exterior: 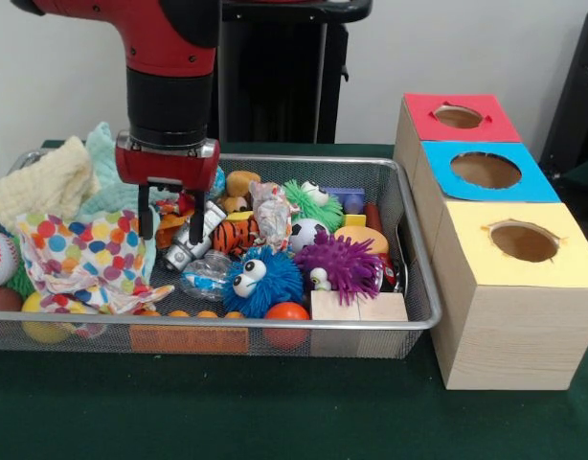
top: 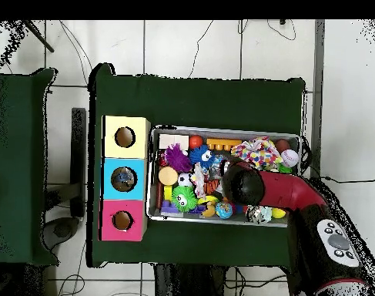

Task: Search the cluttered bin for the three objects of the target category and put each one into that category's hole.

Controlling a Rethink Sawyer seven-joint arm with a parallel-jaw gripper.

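Red arm (exterior: 146, 34) with a black wrist collar, red end effector (exterior: 169, 216) with seemingly dark fingers

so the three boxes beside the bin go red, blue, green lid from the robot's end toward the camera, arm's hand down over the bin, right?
Not quite. In the front view the nearest box has a yellow lid, not green. The order from the robot's end is red lid, blue lid, then yellow. The rest holds: the hand is down over the wire mesh bin.
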